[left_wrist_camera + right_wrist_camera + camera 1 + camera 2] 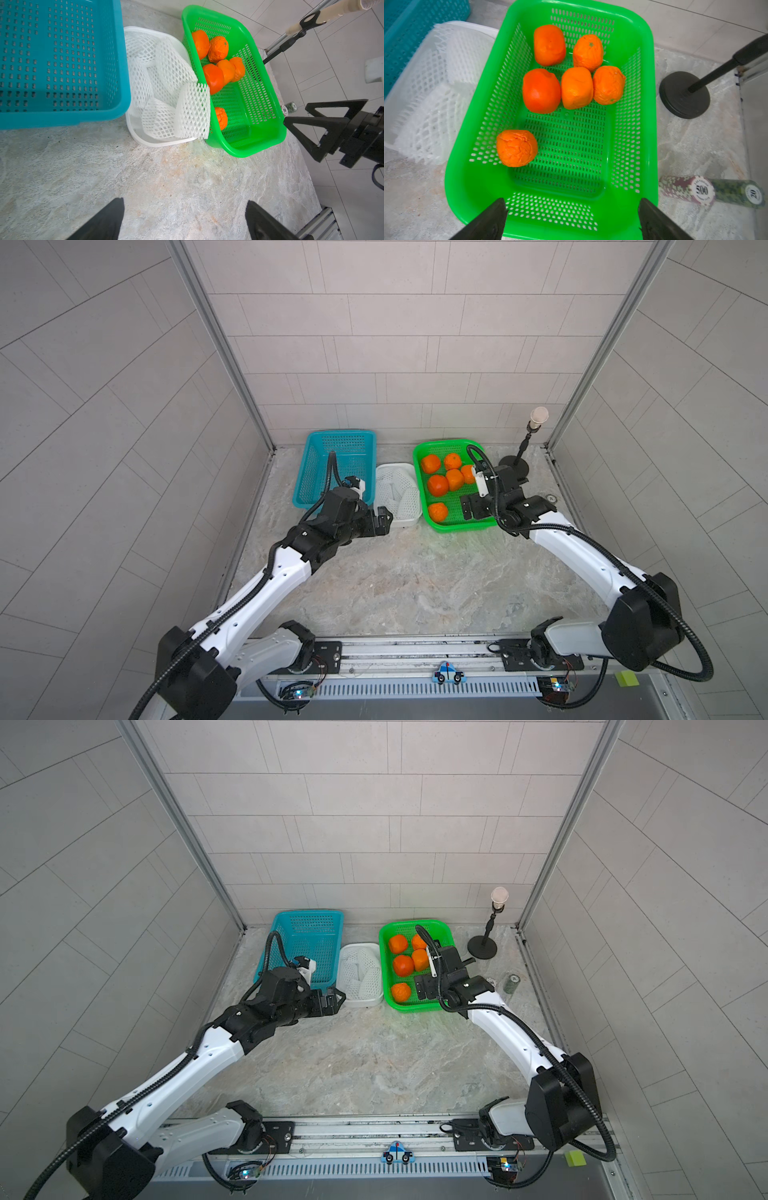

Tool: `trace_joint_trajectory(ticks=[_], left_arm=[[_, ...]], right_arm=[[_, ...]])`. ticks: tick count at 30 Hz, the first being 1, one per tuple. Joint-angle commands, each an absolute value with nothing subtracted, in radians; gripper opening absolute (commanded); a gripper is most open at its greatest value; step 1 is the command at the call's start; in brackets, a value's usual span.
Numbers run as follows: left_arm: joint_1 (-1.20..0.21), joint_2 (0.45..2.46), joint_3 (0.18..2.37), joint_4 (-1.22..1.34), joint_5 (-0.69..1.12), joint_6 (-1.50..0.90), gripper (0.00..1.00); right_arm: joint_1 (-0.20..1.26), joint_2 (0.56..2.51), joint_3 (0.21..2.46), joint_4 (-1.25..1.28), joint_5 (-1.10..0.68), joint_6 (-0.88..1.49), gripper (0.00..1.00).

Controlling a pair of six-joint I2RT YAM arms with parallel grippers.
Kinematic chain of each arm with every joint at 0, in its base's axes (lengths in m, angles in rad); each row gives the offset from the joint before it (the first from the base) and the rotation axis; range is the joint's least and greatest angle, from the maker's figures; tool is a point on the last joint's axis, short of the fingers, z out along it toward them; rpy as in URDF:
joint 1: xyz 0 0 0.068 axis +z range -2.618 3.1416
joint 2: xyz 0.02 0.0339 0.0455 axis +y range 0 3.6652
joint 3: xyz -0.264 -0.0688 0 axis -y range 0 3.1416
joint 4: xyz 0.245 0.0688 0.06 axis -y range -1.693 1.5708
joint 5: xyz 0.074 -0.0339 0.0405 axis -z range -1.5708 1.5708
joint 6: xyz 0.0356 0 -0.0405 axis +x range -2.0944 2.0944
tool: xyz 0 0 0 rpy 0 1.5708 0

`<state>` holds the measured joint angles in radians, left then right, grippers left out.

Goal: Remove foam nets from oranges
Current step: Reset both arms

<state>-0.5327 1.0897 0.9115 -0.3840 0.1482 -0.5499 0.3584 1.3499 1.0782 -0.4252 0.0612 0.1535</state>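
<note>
All six oranges (541,90) bare, in green basket (471,187). Foam nets (193,110) piled in white tub (158,144) beside it. My left end effector (184,201) wide open, empty. My right end effector (572,199) too. Job looks done.

Oranges (541,90): bright orange, plain. Foam nets (193,110): white, diamond-mesh pattern. Tub (133,135): translucent white, plain. Right basket (475,187): bright green, rows of slotted perforations. Left basket (62,116): teal, rows of slotted perforations. Tabletop (395,580): grey-beige marbling. Chip stacks (685,189), right side: maroon-white and dark-green stripes.
</note>
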Motion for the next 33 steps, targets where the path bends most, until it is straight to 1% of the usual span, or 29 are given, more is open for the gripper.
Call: trace_joint_trajectory(ticks=[1, 3, 6, 8, 10, 11, 13, 14, 15, 16, 17, 18, 19, 21, 23, 25, 26, 29, 33], left_arm=[[-0.537, 1.052, 0.896, -0.428, 0.112, -0.528, 0.98], [-0.537, 1.023, 0.89, -0.458, 0.083, -0.514, 0.98], [-0.537, 0.962, 0.863, -0.515, -0.025, -0.474, 0.98], [-0.537, 0.921, 0.834, -0.54, -0.169, -0.449, 1.0], [-0.535, 0.876, 0.763, -0.518, -0.369, -0.424, 1.0], [-0.538, 0.853, 0.726, -0.504, -0.436, -0.372, 1.0], [-0.536, 0.791, 0.591, -0.383, -0.587, -0.278, 1.0], [-0.536, 0.75, 0.528, -0.313, -0.636, -0.224, 1.0], [-0.535, 0.708, 0.447, -0.21, -0.681, -0.17, 1.0], [-0.526, 0.673, 0.358, -0.044, -0.697, -0.081, 1.0], [-0.515, 0.638, 0.306, 0.041, -0.66, -0.015, 1.0], [-0.479, 0.618, 0.261, 0.073, -0.587, 0.003, 1.0], [-0.428, 0.639, 0.247, 0.087, -0.515, -0.015, 1.0], [-0.335, 0.746, 0.245, 0.143, -0.446, -0.025, 1.0], [-0.266, 0.852, 0.264, 0.198, -0.413, -0.033, 1.0], [-0.203, 0.96, 0.282, 0.279, -0.35, -0.028, 1.0], [-0.193, 1.01, 0.287, 0.316, -0.349, -0.047, 1.0], [-0.19, 1.158, 0.356, 0.413, -0.336, -0.009, 1.0], [-0.177, 1.286, 0.388, 0.552, -0.309, 0.044, 1.0]], right_arm=[[0.356, 1.317, 1.056, -0.443, 0.093, 0.143, 1.0], [0.356, 1.257, 0.995, -0.393, 0.087, 0.134, 1.0], [0.356, 1.114, 0.841, -0.29, 0.113, 0.059, 1.0], [0.357, 1.009, 0.714, -0.219, 0.14, 0.003, 1.0], [0.356, 0.897, 0.548, -0.128, 0.188, -0.039, 0.99], [0.357, 0.852, 0.488, -0.092, 0.216, -0.058, 0.99], [0.355, 0.761, 0.389, -0.027, 0.265, -0.081, 0.97], [0.354, 0.727, 0.352, -0.004, 0.29, -0.073, 0.96], [0.353, 0.699, 0.315, 0.029, 0.315, -0.071, 0.94], [0.353, 0.675, 0.269, 0.086, 0.335, -0.073, 0.94], [0.352, 0.66, 0.222, 0.143, 0.355, -0.072, 0.98], [0.351, 0.648, 0.173, 0.215, 0.379, -0.066, 1.0], [0.35, 0.64, 0.131, 0.289, 0.391, -0.065, 1.0], [0.341, 0.627, 0.094, 0.352, 0.396, -0.071, 1.0], [0.318, 0.616, 0.063, 0.416, 0.402, -0.078, 1.0], [0.268, 0.623, 0.033, 0.494, 0.369, -0.061, 1.0], [0.24, 0.643, 0.031, 0.524, 0.348, -0.04, 1.0], [0.167, 0.793, 0.075, 0.583, 0.263, 0.013, 1.0], [0.163, 1.03, 0.152, 0.714, 0.268, 0.011, 1.0]])
